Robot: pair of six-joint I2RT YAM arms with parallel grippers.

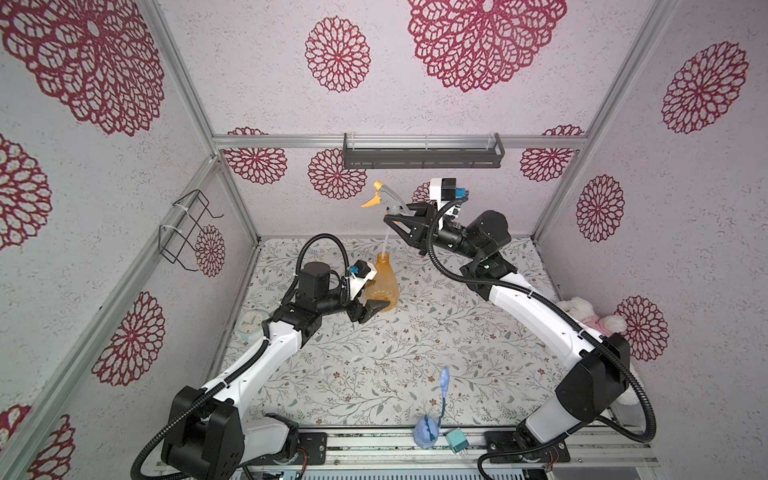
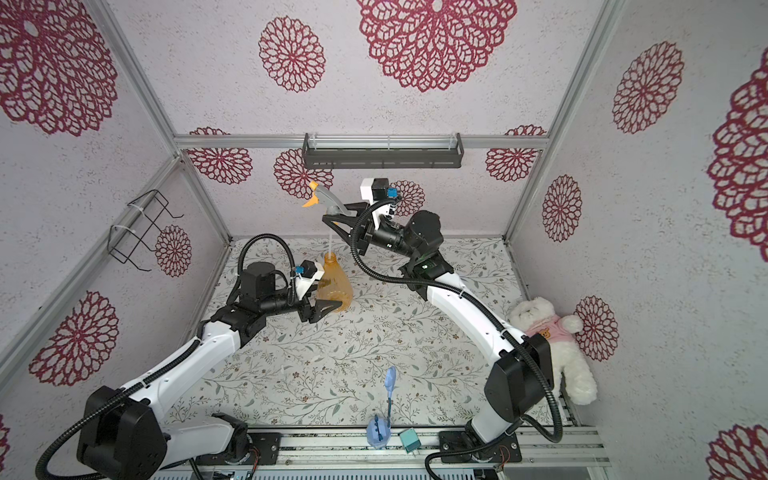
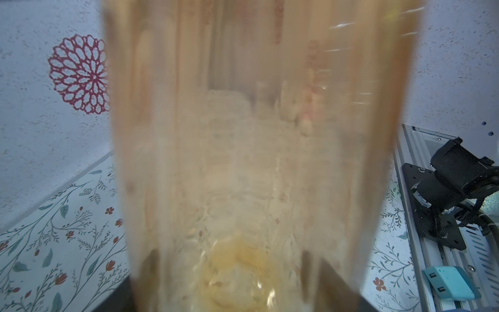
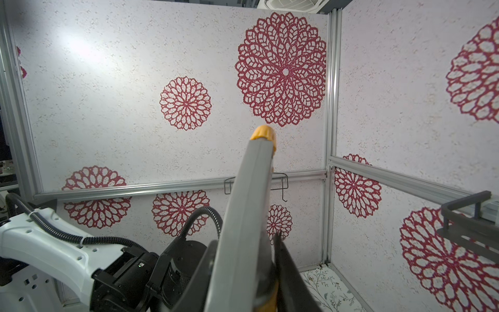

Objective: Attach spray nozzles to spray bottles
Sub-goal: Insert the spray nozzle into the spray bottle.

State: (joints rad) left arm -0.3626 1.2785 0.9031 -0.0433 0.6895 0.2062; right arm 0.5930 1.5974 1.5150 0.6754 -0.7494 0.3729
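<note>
The translucent orange spray bottle point(image 1: 382, 286) point(image 2: 335, 286) is held upright well above the flowered table, toward the back. My left gripper point(image 1: 383, 302) point(image 2: 335, 303) is shut on its wide base from the left side. In the left wrist view the spray bottle point(image 3: 256, 148) fills the middle, with the left gripper point(image 3: 243, 281) dark on both sides of it. My right gripper point(image 1: 394, 218) point(image 2: 331, 217) is shut on the grey and orange spray nozzle point(image 1: 387, 197) point(image 2: 327, 198) point(image 4: 248, 202), held above the bottle. Its thin dip tube point(image 1: 386, 241) hangs down to the bottle's mouth.
A pale blue long-stemmed object point(image 1: 428, 430) and a teal block point(image 1: 457, 440) lie at the table's front edge. A white plush toy point(image 2: 552, 345) sits by the right wall. A wire rack point(image 1: 187, 228) hangs on the left wall, a grey shelf point(image 1: 422, 156) on the back wall.
</note>
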